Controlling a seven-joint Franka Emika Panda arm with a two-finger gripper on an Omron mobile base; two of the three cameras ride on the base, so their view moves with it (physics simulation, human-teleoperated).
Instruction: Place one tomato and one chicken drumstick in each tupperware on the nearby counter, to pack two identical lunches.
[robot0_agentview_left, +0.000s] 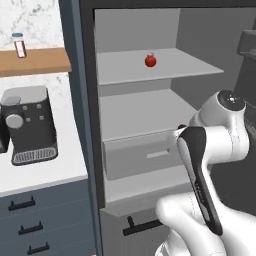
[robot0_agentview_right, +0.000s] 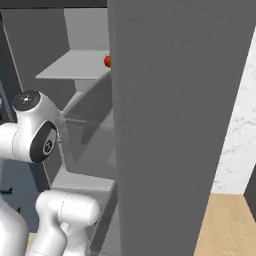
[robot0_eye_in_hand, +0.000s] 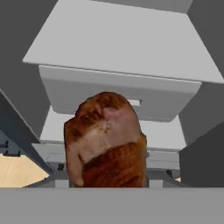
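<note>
Inside the open fridge (robot0_agentview_left: 150, 115), a tomato (robot0_agentview_left: 150, 60) is sitting alone on the top shelf (robot0_agentview_left: 165, 67), toward the middle of it; from the right base view the same tomato is peeking out red at the edge of the fridge door (robot0_agentview_right: 175, 125), which is covering most of that picture. Below the top shelf a second shelf is lying bare, and under it a grey drawer (robot0_agentview_left: 142, 157) is standing closed. Left of the fridge, the counter (robot0_agentview_left: 45, 175) is carrying a dark coffee machine (robot0_agentview_left: 30, 125), with blue drawers and black handles beneath. Above it, a wooden wall shelf (robot0_agentview_left: 35, 61) is holding a small jar (robot0_agentview_left: 19, 45). Up close in the hand view, a browned drumstick (robot0_eye_in_hand: 107, 140) is hanging right in front of the camera, its thick end pointing up the picture, with the drawer and shelves behind it. The gripper's fingers are showing on either side of the meat, so the jaws appear to be wide apart with the drumstick between them, though the contact itself is not showing. The arm (robot0_agentview_left: 210, 150) is bending in front of the fridge's lower part.
</note>
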